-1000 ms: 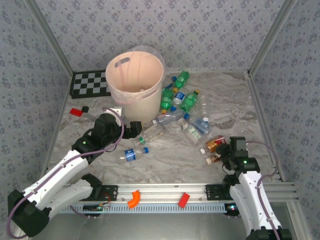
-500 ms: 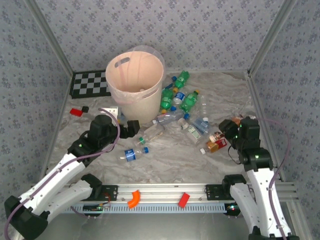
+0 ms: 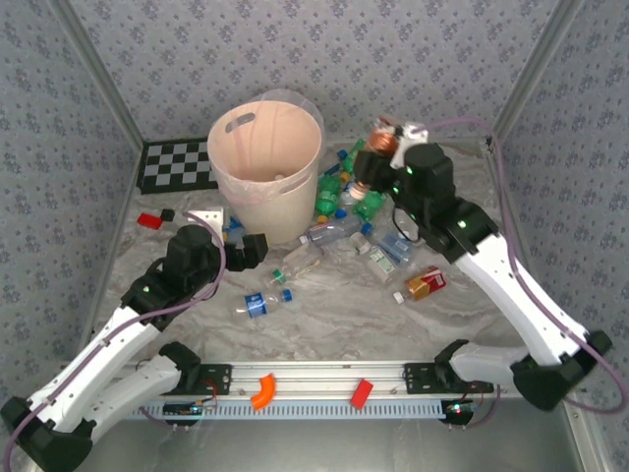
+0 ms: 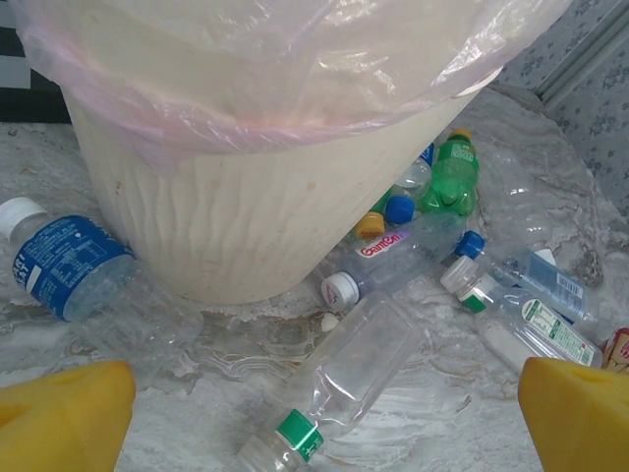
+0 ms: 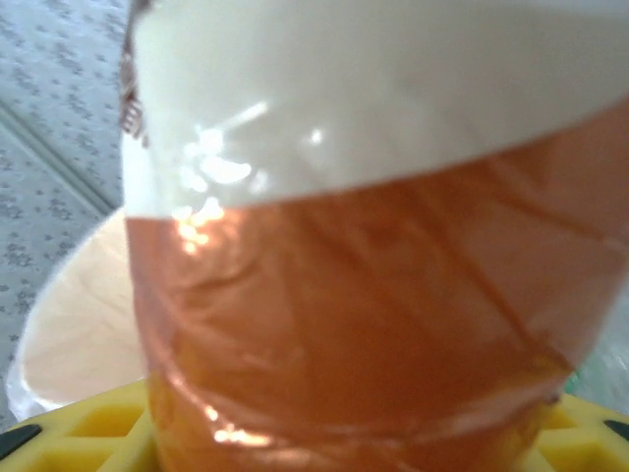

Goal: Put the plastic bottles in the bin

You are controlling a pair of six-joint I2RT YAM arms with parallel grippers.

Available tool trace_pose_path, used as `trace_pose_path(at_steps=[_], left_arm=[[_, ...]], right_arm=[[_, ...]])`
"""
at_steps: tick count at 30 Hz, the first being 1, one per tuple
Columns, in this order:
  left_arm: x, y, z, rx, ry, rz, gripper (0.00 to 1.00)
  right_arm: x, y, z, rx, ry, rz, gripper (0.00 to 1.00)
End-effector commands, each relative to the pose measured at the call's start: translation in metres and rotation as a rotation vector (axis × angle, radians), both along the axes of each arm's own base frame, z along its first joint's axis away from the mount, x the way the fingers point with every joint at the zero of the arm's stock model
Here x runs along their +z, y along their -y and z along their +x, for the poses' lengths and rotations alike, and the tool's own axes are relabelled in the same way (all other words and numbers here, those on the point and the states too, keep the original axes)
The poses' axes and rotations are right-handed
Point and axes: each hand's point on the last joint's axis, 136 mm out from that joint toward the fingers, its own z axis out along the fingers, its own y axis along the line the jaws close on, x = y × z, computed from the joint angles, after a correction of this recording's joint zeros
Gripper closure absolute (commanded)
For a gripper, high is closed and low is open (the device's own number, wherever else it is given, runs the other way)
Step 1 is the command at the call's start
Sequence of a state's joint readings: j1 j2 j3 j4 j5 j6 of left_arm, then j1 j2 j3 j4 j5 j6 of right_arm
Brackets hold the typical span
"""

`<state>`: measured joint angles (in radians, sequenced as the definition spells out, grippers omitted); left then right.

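The right gripper [image 3: 383, 146] squeezes a brown bottle [image 5: 344, 324] with a white band, upper middle of the top view, just right of the bin [image 3: 257, 197]. The left gripper [image 3: 248, 250] is wide open near a clear bottle [image 4: 359, 369] with a green cap. A third bottle [image 4: 393, 251] has a pink label with writing too small to read.

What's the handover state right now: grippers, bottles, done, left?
Right gripper: shut on an amber bottle, raised right of the bin, not yet over its opening.
Left gripper: open, raised beside the bin; a clear green-capped bottle lies just ahead of its spread fingers, ungripped.
On the table: green bottles and clear ones clustered right of the bin; a blue-labelled bottle and a red-labelled bottle nearer the arms.
Done: bin contents unclear. Left: drop the held bottle, then clear the rest.
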<state>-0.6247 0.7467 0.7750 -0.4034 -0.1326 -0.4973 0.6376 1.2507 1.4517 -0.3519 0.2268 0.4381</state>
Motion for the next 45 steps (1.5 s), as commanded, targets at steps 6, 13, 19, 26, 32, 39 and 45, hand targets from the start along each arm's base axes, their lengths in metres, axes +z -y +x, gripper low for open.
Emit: trace_pose_path(at_steps=[6,13,19,26,32,39,45], left_arm=[[0.025,-0.017,-0.014,0.027,0.044,0.008,0.00],[0.028,-0.028,-0.023,0.056,0.055,-0.012,0.00],[0.030,-0.038,-0.030,0.077,0.061,-0.004,0.00],[0.027,-0.043,-0.033,0.089,0.058,0.002,0.00],[0.024,-0.042,-0.032,0.092,0.052,-0.001,0.00],[0.017,-0.038,-0.031,0.086,0.023,-0.008,0.00],[0.009,-0.038,-0.028,0.105,-0.014,0.004,0.00]], right_arm=[[0.055,-0.093,0.038,0.127,0.194,-0.160,0.46],[0.050,-0.149,0.066,0.179,0.225,-0.266,0.46],[0.036,-0.180,0.079,0.207,0.218,-0.317,0.45],[0.025,-0.192,0.081,0.215,0.221,-0.349,0.44],[0.020,-0.190,0.079,0.209,0.213,-0.386,0.05],[0.018,-0.185,0.067,0.205,0.215,-0.415,0.01],[0.018,-0.169,0.052,0.192,0.222,-0.394,0.01]])
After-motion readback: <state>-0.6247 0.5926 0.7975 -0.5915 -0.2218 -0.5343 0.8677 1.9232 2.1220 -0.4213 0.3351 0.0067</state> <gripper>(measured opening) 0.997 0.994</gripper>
